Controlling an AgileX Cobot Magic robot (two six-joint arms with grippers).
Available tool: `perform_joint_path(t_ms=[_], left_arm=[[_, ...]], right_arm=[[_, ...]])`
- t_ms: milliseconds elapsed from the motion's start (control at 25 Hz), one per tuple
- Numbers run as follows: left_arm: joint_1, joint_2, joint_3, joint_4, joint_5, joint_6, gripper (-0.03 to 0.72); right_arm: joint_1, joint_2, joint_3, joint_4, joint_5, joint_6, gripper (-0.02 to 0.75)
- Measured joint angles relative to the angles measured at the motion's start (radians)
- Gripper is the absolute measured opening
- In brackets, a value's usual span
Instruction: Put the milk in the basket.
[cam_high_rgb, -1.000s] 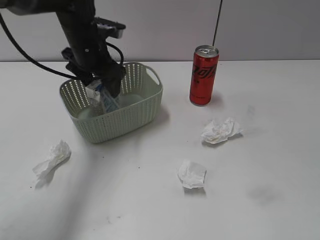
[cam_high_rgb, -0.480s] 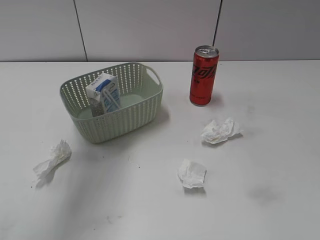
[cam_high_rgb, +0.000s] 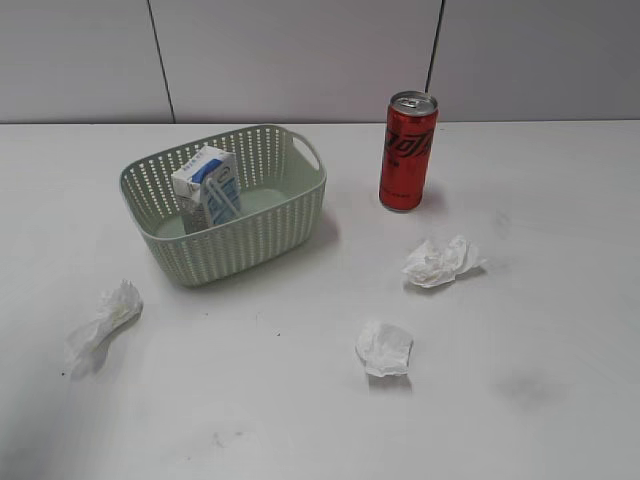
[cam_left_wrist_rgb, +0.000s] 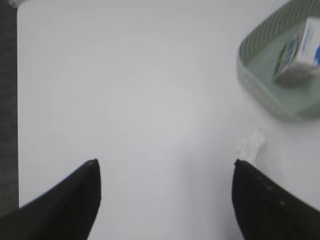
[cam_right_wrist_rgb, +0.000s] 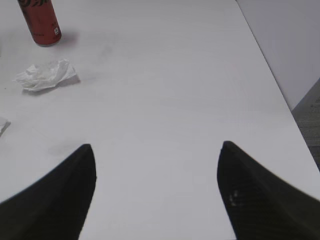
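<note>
The milk (cam_high_rgb: 206, 185), a small white carton with blue print and a straw on its front, stands inside the pale green perforated basket (cam_high_rgb: 270, 215) at the left of the table. Both also show in the left wrist view, the milk (cam_left_wrist_rgb: 300, 52) in the basket (cam_left_wrist_rgb: 260, 90) at the upper right. My left gripper (cam_left_wrist_rgb: 165, 165) is open and empty above bare table, well away from the basket. My right gripper (cam_right_wrist_rgb: 156, 147) is open and empty over the table's right part. Neither arm shows in the exterior view.
A tall red soda can (cam_high_rgb: 408, 151) stands right of the basket, also in the right wrist view (cam_right_wrist_rgb: 41, 22). Crumpled tissues lie at the left (cam_high_rgb: 103, 322), the middle front (cam_high_rgb: 384, 348) and the right (cam_high_rgb: 440, 262). The table's right edge (cam_right_wrist_rgb: 280, 95) is near my right gripper.
One second ago my left arm was over the basket with the milk at its gripper. It has since let go and withdrawn out of the exterior view; the milk stays in the basket.
</note>
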Motion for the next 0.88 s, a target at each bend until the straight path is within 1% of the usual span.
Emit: perform_joint_path(t_ms=[80, 200, 360, 520, 600, 760, 880], left_arm=[[0.029, -0.092, 0.154, 0.000, 0.000, -0.009, 0.605], [0.052, -0.234, 0.342, -0.002, -0.013, -0.029, 0.601], [0.055, -0.410, 0.533, -0.008, -0.031, -0.074, 0.599], [0.055, -0.617, 0.669, -0.013, -0.027, -0.101, 0.593], [0.055, -0.732, 0.715, -0.013, -0.028, -0.103, 0.591], [0.055, -0.927, 0.785, -0.013, -0.029, -0.104, 0.590], [0.055, -1.026, 0.827, -0.018, -0.031, -0.104, 0.590]], right_arm=[[0.000, 0.000, 0.000, 0.000, 0.000, -0.001, 0.586], [0.000, 0.000, 0.000, 0.000, 0.000, -0.001, 0.586], [0.000, 0.000, 0.000, 0.000, 0.000, -0.001, 0.586], [0.000, 0.000, 0.000, 0.000, 0.000, -0.001, 0.586], [0.000, 0.000, 0.000, 0.000, 0.000, -0.002, 0.586], [0.000, 0.000, 0.000, 0.000, 0.000, -0.002, 0.586], [0.000, 0.000, 0.000, 0.000, 0.000, -0.002, 0.586]])
